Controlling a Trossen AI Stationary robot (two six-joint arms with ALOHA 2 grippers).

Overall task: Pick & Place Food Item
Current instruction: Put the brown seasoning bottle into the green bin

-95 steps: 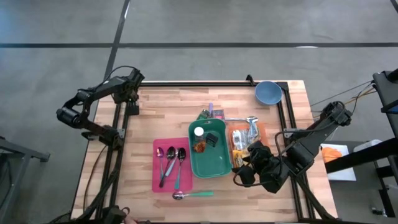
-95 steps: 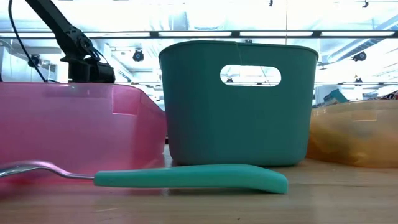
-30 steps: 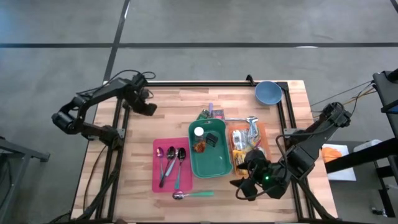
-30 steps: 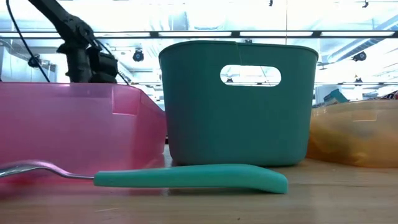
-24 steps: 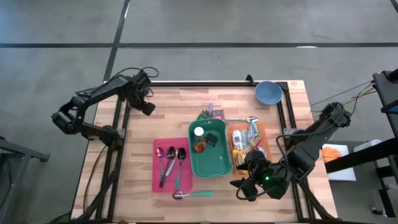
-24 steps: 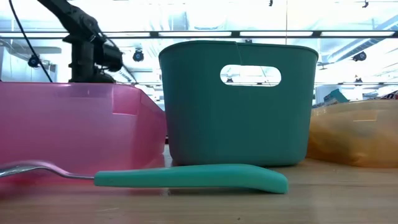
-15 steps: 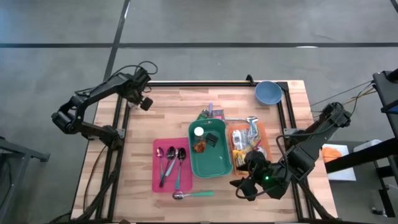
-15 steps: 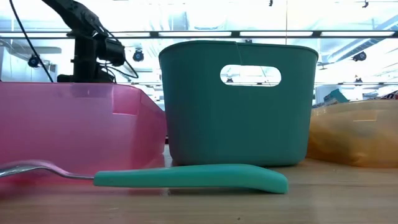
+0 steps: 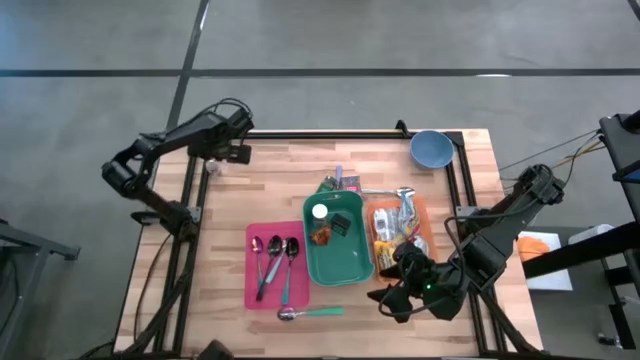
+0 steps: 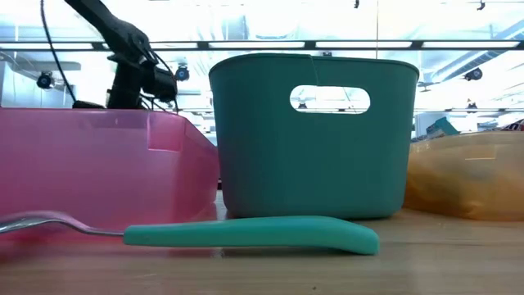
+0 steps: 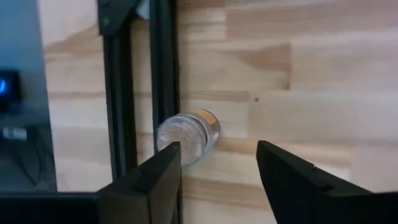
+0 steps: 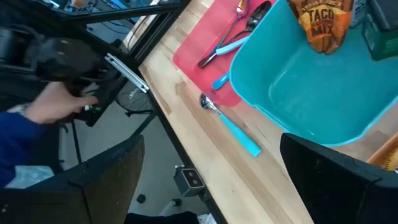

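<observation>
High view: the left gripper (image 9: 238,152) is hanging over the far left corner of the pale wooden plank table (image 9: 280,190). A small clear round jar with an orange-brown cap (image 9: 211,167) is lying on the wood just beside its fingertips, apart from them. The right gripper (image 9: 385,297) is waiting at the near edge, beside the deep teal plastic bin (image 9: 340,262) and the flat pink plastic tray (image 9: 252,285), which is carrying metal spoons.

Low view: the left gripper (image 10: 155,82) is showing far off above the translucent pink tray wall (image 10: 98,164). The matte teal bin (image 10: 315,139), with its oval handle slot, is standing in the middle.

Left wrist view: the two dark fingers (image 11: 158,177) are standing apart, holding nothing. The glossy jar (image 11: 186,132) is lying on its side just past one fingertip, against the black metal frame rail (image 11: 163,68). To grip it well, the fingers probably need to straddle its rounded body, since smooth glass may roll.

Right wrist view: the broad dark fingers (image 12: 106,180) are spread wide and empty. Between them are lying the smooth teal bin (image 12: 311,93), holding an orange printed foil packet (image 12: 322,25), and a teal-handled metal spoon (image 12: 230,127).
</observation>
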